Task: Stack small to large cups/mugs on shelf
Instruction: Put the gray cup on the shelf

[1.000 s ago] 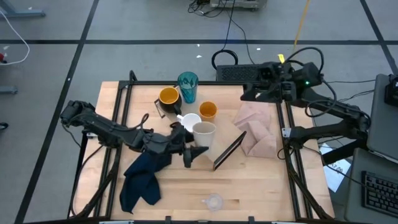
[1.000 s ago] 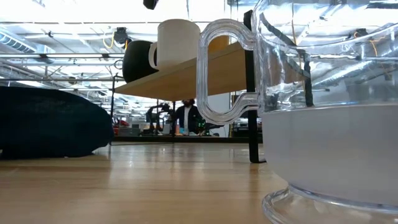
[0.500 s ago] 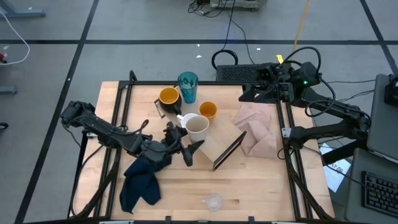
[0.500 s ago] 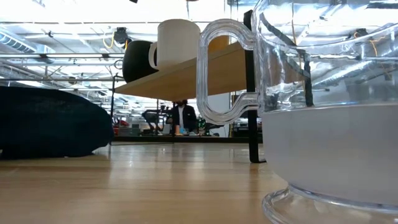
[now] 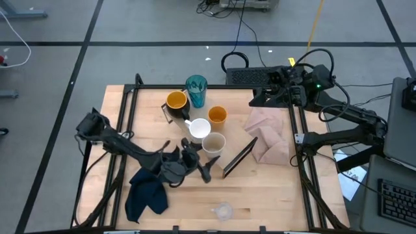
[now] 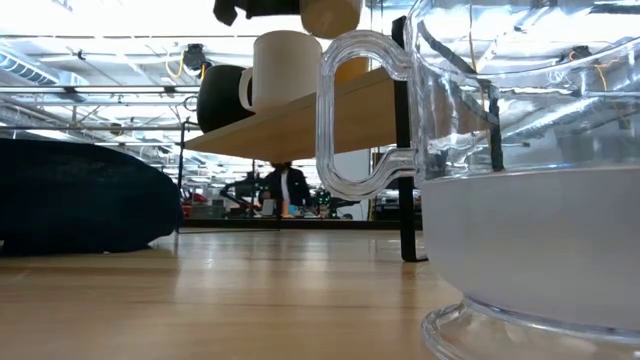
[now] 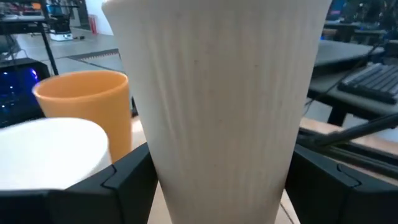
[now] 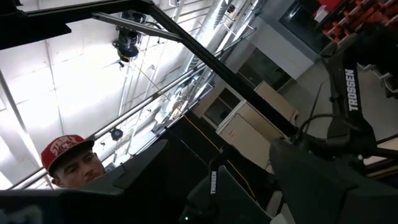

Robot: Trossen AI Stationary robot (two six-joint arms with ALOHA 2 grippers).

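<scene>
Beige-grey cup (image 5: 213,143) now held clamped in left gripper (image 7: 217,186) jaws, lifted clear above the shelf (image 5: 231,153) at frame centre, just beside the white mug (image 5: 199,128); a second ago it was higher, by the mug. Probably mid-transfer for stacking. Right gripper (image 5: 260,99) parked upper right; jaws part open.
</scene>
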